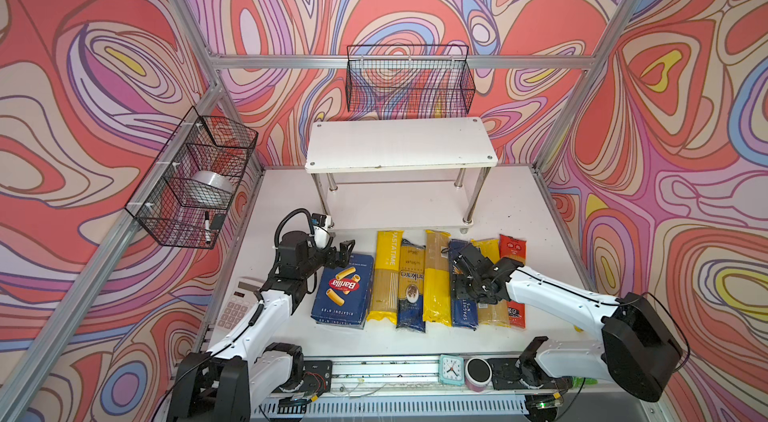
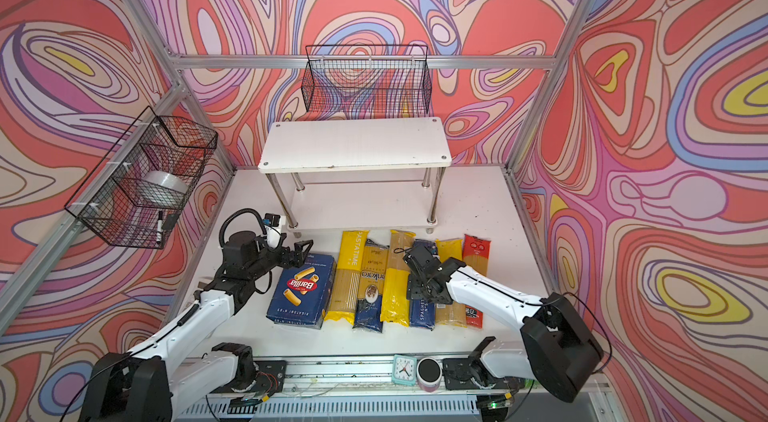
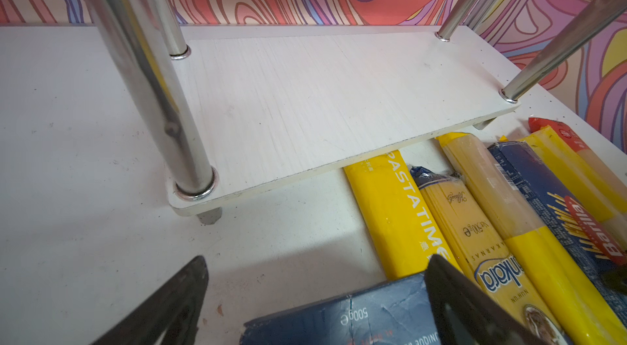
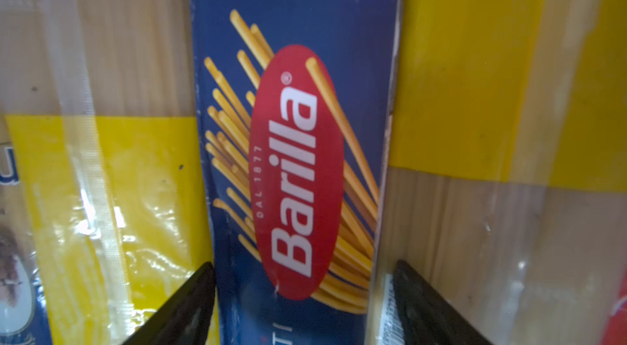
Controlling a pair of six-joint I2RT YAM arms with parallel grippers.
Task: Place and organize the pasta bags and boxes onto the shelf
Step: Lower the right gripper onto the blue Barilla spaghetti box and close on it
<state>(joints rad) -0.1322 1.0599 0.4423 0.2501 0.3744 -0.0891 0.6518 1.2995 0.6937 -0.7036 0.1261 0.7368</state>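
The shelf (image 1: 399,146) stands at the back with both white boards bare; its lower board (image 3: 322,99) fills the left wrist view. In front lie, side by side, the wide rigatoni box (image 1: 343,295), a yellow PASTATIME bag (image 1: 384,274), a dark blue bag (image 1: 411,287), a yellow bag (image 1: 436,274), the narrow spaghetti box (image 1: 463,312), another yellow bag (image 1: 486,245) and a red bag (image 1: 512,249). My left gripper (image 1: 347,253) hovers open over the rigatoni box's far end (image 3: 339,312). My right gripper (image 4: 304,262) is open, one finger on each side of the spaghetti box (image 4: 298,21).
A black wire basket (image 1: 409,79) hangs on the back wall. Another basket (image 1: 199,179) on the left wall holds a tape roll and a marker. A calculator (image 1: 235,303) lies at the left. A clock (image 1: 451,369) and a jar (image 1: 478,372) sit on the front rail.
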